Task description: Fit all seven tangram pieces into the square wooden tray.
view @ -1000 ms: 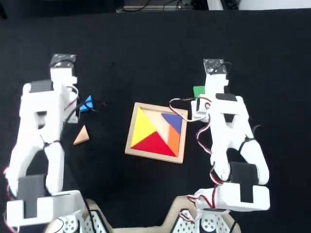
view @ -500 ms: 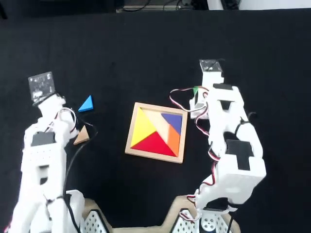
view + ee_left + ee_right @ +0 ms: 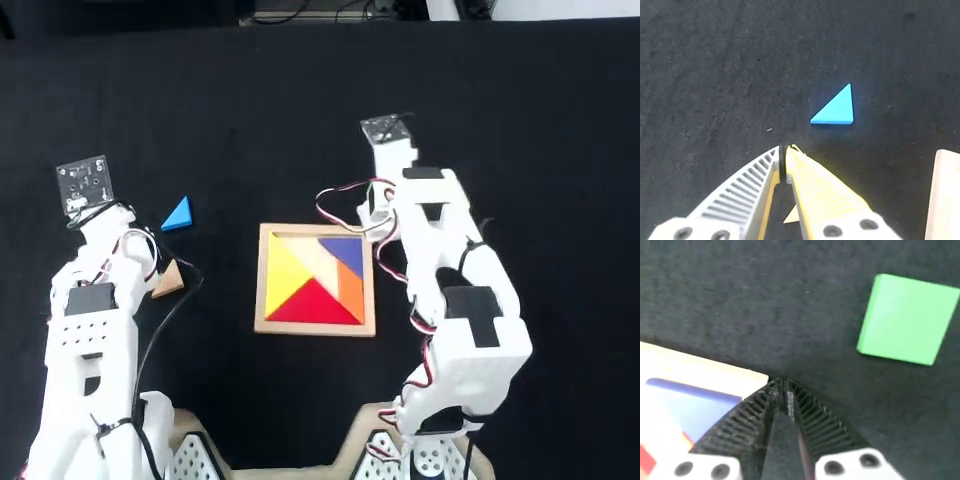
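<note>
From above, the square wooden tray [image 3: 261, 285] holds four pieces; a blue triangle [image 3: 178, 214] and a tan triangle [image 3: 167, 280] lie outside it. Left wrist: the left gripper [image 3: 785, 150] is pinched together, empty, short of the blue triangle. Right wrist: the right gripper [image 3: 782, 387] is closed, empty, at the tray's corner, with a green square [image 3: 905, 320] beyond.

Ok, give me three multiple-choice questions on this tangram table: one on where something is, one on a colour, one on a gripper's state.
1. Where is the light blue triangle in relation to the tray?
A) inside it
B) on the table, apart from it
C) leaning on its rim

2. What colour is the square piece lying off the tray?
A) red
B) green
C) yellow

3. How is the right gripper?
A) shut, holding nothing
B) shut on the square piece
C) wide open

Answers:
1 B, the high view shows bare black table between triangle and tray.
2 B, the right wrist view shows it green.
3 A, it closes to a point with nothing in it.
</note>
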